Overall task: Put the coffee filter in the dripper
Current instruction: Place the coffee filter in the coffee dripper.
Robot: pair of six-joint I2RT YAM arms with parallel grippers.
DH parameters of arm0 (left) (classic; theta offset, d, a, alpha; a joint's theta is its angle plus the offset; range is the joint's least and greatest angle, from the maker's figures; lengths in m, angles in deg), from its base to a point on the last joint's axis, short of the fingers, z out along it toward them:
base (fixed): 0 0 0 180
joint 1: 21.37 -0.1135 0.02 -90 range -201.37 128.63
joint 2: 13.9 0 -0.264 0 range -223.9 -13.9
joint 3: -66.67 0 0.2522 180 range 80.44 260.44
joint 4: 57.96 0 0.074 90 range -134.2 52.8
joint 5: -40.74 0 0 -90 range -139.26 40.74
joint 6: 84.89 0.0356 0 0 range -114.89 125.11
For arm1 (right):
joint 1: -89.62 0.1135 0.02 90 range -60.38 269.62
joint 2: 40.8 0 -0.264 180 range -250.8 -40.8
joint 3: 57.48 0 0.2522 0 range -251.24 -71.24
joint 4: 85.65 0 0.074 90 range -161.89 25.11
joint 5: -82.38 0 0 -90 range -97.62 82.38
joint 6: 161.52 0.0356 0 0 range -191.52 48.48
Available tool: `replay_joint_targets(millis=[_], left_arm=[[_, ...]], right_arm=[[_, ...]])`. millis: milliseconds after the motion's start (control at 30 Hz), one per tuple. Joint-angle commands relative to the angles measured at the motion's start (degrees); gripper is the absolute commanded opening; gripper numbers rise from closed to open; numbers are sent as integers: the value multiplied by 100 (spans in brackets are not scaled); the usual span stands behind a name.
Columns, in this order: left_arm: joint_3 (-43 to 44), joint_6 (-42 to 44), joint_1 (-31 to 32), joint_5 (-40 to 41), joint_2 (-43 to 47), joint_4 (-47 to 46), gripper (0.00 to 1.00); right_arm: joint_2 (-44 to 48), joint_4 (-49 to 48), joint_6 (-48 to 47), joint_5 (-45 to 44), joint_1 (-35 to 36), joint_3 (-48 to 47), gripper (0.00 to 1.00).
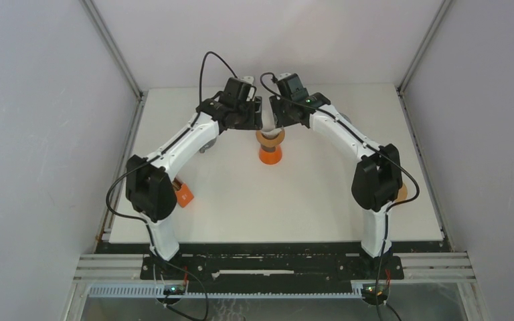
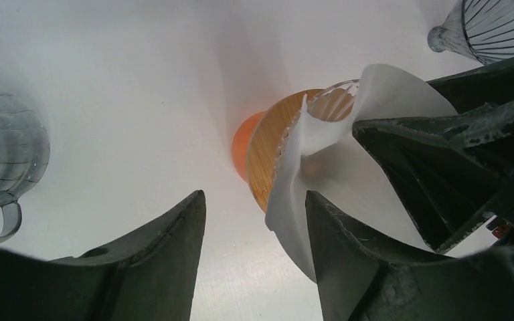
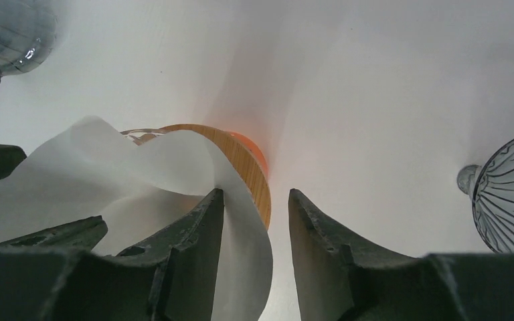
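— Where is the coffee filter (image 3: 107,160) found?

— It is seen lying crumpled in the mouth of the dripper (image 1: 270,152), which stands upright on the table (image 1: 241,207) between the two arms. Part of the white paper is draped over the wooden collar (image 3: 253,175). The ribs of the glass cone can be made out beneath it, and the orange base (image 2: 243,144) is partly hidden behind the collar.

— How is the left gripper (image 2: 254,200) set?

— Its jaws are spread well apart and nothing is clamped. One edge of the filter is seen lying just beside the inner face of one finger (image 2: 348,254). The other finger is clear of the paper.

— And the right gripper (image 3: 255,195)?

— Its jaws are parted too. The collar's rim and a fold of the paper are seen in the gap between them. The fold appears to rest against one finger (image 3: 194,254), and bare table is visible between it and the other, so the paper is not pinched.

— What else is seen?

— A clear glass mug (image 2: 3,154) and a ribbed glass vessel (image 3: 508,200) are seen off to either side of the dripper, well apart from it. An orange block (image 1: 184,194) is seen beside the left arm's elbow.
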Motion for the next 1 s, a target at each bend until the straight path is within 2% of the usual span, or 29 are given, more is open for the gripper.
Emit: replay_joint_targets(millis=[0,433,533,733,967], left_arm=[[302,82,-30,-143,-103,36,62],[53,117,-28,-203,-189,160,61],[11,134,-30,-219,-172,167,61],[39,152,-30,-234,-162,175,61],[83,161,-29,-197,-145,184,61]], right_arm=[[-69,41,-81,66,-27,-278,49],[-102,124,-44,166,-52,-282,52],[23,91,-50,278,-70,-283,56],[392,6,-94,776,-171,-173,65],[573,-250,-284,1374,-271,-48,69]])
